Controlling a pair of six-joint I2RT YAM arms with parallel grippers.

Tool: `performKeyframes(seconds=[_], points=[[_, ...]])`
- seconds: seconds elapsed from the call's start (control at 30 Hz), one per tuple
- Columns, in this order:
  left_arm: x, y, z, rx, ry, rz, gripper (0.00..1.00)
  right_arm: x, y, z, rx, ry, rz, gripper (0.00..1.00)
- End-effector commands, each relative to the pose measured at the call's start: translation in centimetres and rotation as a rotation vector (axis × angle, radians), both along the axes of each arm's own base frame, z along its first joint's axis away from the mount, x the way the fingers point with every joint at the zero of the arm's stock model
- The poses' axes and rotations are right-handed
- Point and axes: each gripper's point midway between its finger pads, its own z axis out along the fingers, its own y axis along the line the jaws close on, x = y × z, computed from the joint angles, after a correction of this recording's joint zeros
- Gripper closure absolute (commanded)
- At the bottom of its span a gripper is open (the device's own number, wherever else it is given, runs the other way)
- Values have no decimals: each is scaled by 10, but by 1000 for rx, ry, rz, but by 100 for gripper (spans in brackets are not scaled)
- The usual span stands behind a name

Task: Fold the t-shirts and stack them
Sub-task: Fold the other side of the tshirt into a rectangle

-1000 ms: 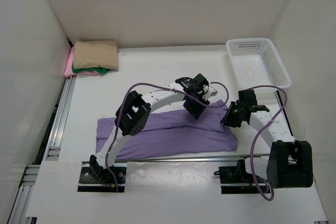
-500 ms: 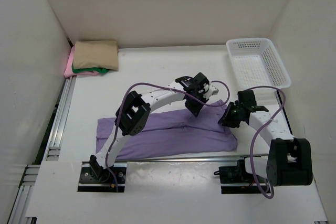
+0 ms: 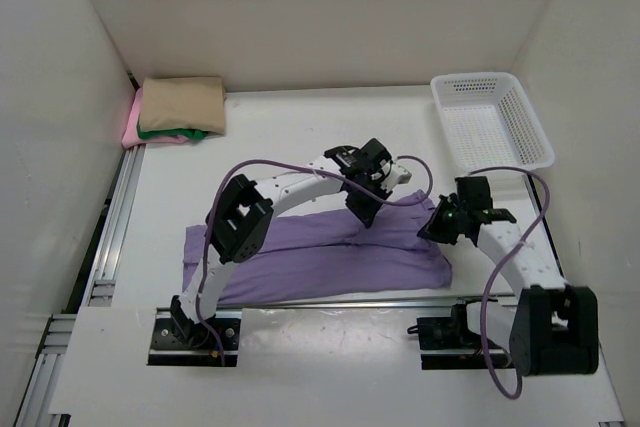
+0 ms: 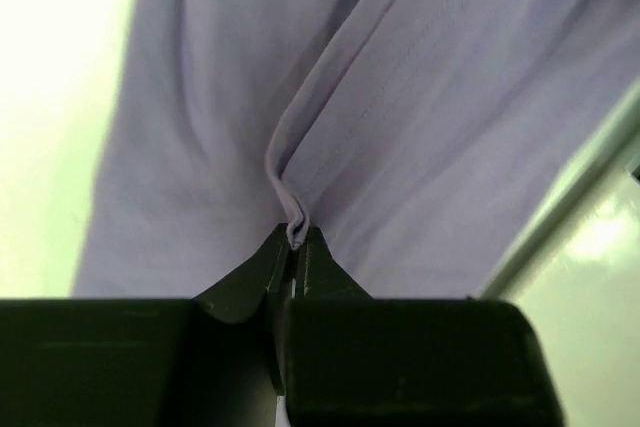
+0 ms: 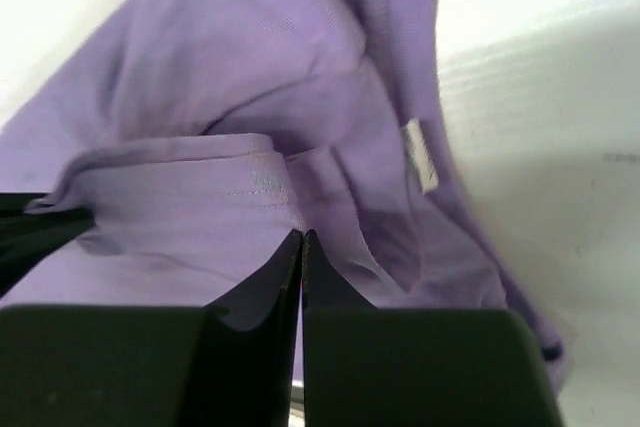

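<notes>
While my left gripper (image 4: 295,237) and right gripper (image 5: 302,237) are pinching the lavender shirt (image 3: 320,257) with jaws shut, I am starting its fold; laying the held cloth down likely comes next.

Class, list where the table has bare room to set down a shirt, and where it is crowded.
Free: the back strip of table between the folded stack and the basket; the patch between that stack and the lavender shirt. Crowded: the near middle, left arm and right arm over that shirt.
</notes>
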Motion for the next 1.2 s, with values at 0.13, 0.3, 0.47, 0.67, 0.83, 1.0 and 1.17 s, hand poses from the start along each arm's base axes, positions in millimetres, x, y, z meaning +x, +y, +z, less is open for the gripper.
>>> performKeyframes(seconds=[0.13,0.3,0.47,0.67,0.83,1.0,1.17], points=[[-47,13,32,-52,65,-70,90,-50,6,-9,39,51,-53,100],[-56,16,34,-48,78,-83,90,-64,7,-7,39,37,-84,100],[-57,17,40,-56,72,-83,90,-75,10,1,48,23,-85,100],[-59,20,36,-48,78,-83,90,-89,11,-4,58,61,-97,100],[-60,22,33,-39,85,-82,90,-104,12,-20,57,116,-93,100],[-66,22,26,-23,97,-90,90,-107,11,-24,55,126,-93,87],[-73,26,19,-4,111,-100,90,-100,12,-9,42,96,-38,71]])
